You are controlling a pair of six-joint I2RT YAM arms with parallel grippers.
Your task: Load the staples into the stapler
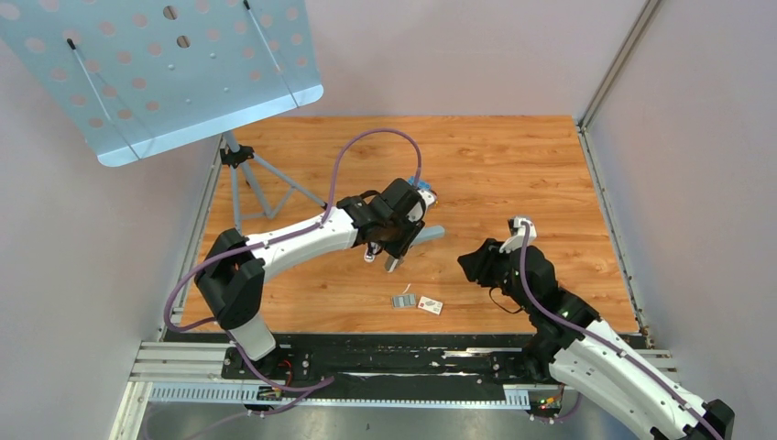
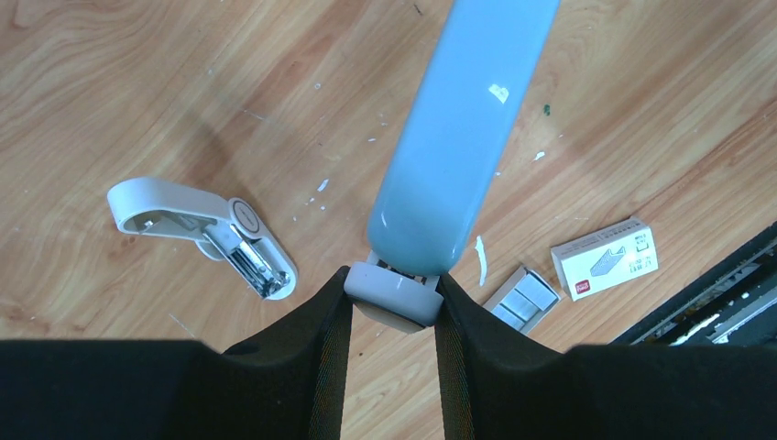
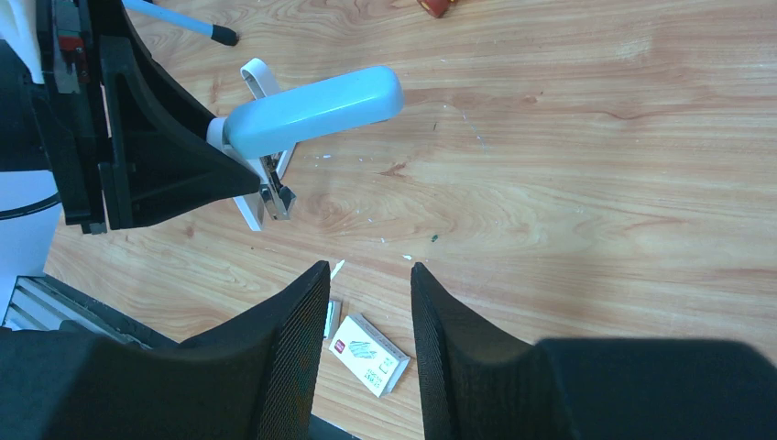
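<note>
My left gripper [image 2: 394, 293] is shut on the grey-white hinge end of the stapler [image 2: 463, 119], whose light-blue top points away over the wood. The gripper [image 1: 403, 240] hangs above mid-table. A separate small white hinged tool with a shiny metal part [image 2: 206, 234] lies on the table to its left. The staples [image 2: 522, 298] are grey strips in a small tray, seen from above [image 1: 403, 301] near the front edge. My right gripper [image 3: 366, 270] is open and empty over the wood to the right of and behind the staples [image 3: 332, 316], which its finger half hides.
A small white printed box [image 2: 605, 258] lies right of the staples, seen between my right fingers [image 3: 369, 354]. A perforated music-stand plate [image 1: 165, 73] on a tripod [image 1: 252, 174] stands at the back left. A black rail [image 1: 412, 353] runs along the near edge.
</note>
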